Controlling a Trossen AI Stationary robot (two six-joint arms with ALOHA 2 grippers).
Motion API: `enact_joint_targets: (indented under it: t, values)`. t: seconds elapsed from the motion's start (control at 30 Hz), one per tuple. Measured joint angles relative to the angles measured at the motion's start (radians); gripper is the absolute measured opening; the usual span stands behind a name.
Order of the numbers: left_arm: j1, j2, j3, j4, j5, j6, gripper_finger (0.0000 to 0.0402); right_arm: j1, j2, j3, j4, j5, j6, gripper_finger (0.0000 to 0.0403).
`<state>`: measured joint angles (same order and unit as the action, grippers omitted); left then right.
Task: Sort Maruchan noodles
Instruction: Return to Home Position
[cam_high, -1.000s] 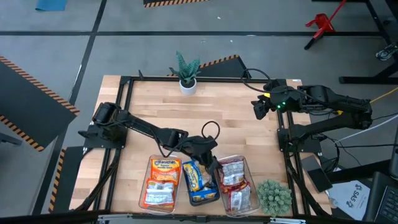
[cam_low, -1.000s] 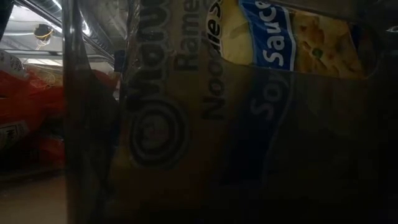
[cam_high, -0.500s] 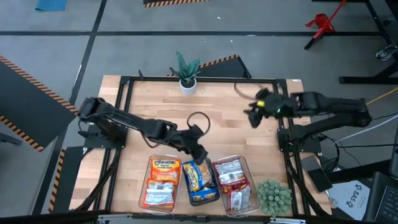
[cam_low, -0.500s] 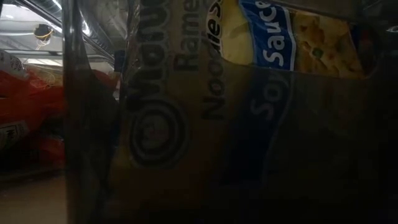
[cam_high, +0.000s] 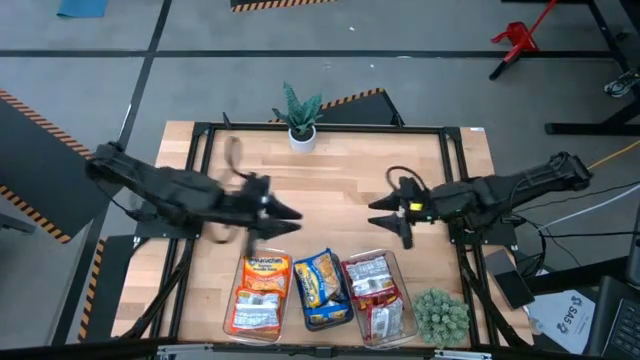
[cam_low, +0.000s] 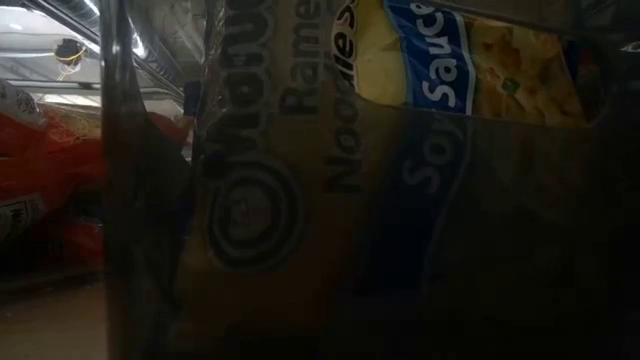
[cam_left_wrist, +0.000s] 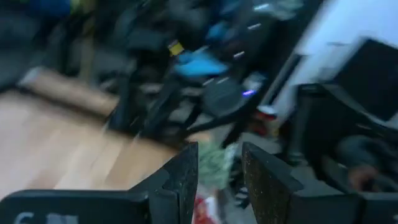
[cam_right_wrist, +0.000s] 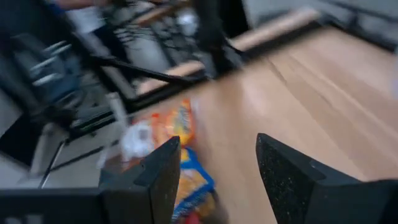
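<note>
The Maruchan noodles lie in three clear bins at the table's near edge: orange packets on the left, blue-and-yellow ones in the middle, red-and-silver ones on the right. A blue-and-yellow packet behind a bin wall fills the low view. My left gripper hangs above the table, beyond the orange bin, open with nothing between its fingers. My right gripper hangs beyond the red-and-silver bin, open, holding nothing. The two grippers point toward each other.
A small potted plant stands at the far edge and a round green plant at the near right corner. Black frame rails run along the table's sides. Bare wood lies between the bins and the far plant.
My left gripper has risen from just over the blue-and-yellow bin and drawn back toward the table's left edge, rolling as it went. My right gripper has swung from the far right toward the table's middle and near edge, sinking a little. The packets have stayed in their bins.
</note>
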<state>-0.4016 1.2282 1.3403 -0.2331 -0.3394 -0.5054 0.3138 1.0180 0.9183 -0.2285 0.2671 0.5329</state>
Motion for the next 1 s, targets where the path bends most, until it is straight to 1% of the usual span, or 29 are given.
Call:
enact_joint_targets:
  t: [0.1,0.13,0.17,0.23,0.3,0.4,0.47,0.57,0.7,0.9,1.0]
  values:
    - [-0.029,-0.075,0.001,0.029,0.015,0.169,0.0117,0.007,-0.021,0.07,-0.028,-0.05,-0.139,0.0193]
    - [-0.034,-0.098,0.0,0.034,0.008,0.193,0.0117,0.008,-0.031,0.09,-0.058,-0.045,-0.168,0.0193]
    - [-0.036,-0.117,0.0,0.057,-0.004,0.197,0.0117,0.008,-0.039,0.109,-0.082,-0.013,-0.182,0.0193]
    - [-0.036,-0.16,0.001,0.067,-0.015,0.255,0.0117,0.007,-0.06,0.136,-0.071,0.107,-0.223,0.0193]
    - [-0.036,-0.209,0.001,0.039,0.009,0.336,0.0117,0.006,-0.108,0.141,-0.071,0.208,-0.288,0.0193]
    - [-0.015,-0.309,-0.006,-0.033,0.02,0.374,0.0117,0.002,-0.215,0.114,-0.09,0.28,-0.332,0.0193]
    - [0.003,-0.389,-0.042,-0.053,0.015,0.385,0.0117,-0.014,-0.294,0.073,-0.079,0.286,-0.346,0.0193]
    - [0.021,-0.519,-0.154,-0.07,0.017,0.372,0.0117,-0.035,-0.434,-0.02,-0.078,0.255,-0.343,0.0193]
    - [0.031,-0.671,-0.363,-0.042,0.021,0.291,0.0117,-0.052,-0.596,-0.177,0.047,0.248,-0.318,0.0193]
    - [0.031,-0.88,-0.732,0.174,0.008,0.202,0.0117,-0.068,-0.787,-0.43,0.208,0.301,-0.227,0.0193]
    - [0.03,-1.002,-0.896,0.258,0.007,0.16,0.0117,-0.066,-0.859,-0.536,0.256,0.31,-0.196,0.0193]
